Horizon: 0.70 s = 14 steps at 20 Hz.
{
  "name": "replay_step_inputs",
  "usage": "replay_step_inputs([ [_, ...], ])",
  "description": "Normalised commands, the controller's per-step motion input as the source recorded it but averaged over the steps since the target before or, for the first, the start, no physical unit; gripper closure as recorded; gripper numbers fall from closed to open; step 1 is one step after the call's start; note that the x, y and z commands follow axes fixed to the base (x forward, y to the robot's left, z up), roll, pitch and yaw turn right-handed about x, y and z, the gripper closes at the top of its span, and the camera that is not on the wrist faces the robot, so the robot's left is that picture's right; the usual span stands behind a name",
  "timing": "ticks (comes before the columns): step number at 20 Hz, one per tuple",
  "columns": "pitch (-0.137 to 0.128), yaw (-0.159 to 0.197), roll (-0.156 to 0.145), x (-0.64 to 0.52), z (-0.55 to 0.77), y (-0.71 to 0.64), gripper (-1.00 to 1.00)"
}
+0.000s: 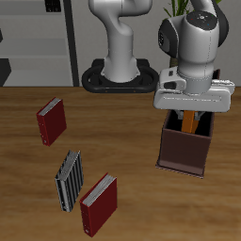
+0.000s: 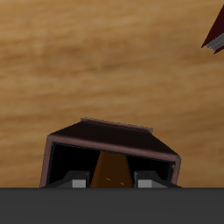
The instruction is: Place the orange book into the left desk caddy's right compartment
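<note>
The orange book [image 1: 193, 121] stands upright inside the left desk caddy [image 1: 184, 149], a dark reddish-brown box near the table's back, with its top end above the rim. My gripper [image 1: 193, 115] hangs right over the caddy, its fingers on either side of the book's top. In the wrist view the book [image 2: 109, 170] sits in the caddy [image 2: 105, 137] between the two pale fingertips [image 2: 80, 182], with one pressed against each side of it. The gripper [image 2: 111, 182] is closed on the book. I cannot tell which compartment the book is in.
A dark red book [image 1: 51, 121] lies farther across the table. A grey-and-black striped book [image 1: 69, 179] and a second dark red book [image 1: 98, 204] lie near the front edge. The corner of a dark red book [image 2: 214, 33] shows in the wrist view.
</note>
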Motion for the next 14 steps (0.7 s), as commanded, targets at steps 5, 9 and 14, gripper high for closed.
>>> replay_step_inputs([
  [5, 0.074, -0.009, -0.022, 0.11, -0.26, -0.03, -1.0],
  [9, 0.058, -0.016, 0.0, 0.01, -0.24, -0.07, -1.0],
  [14, -0.003, 0.0, -0.007, -0.09, 0.09, -0.06, -1.0],
])
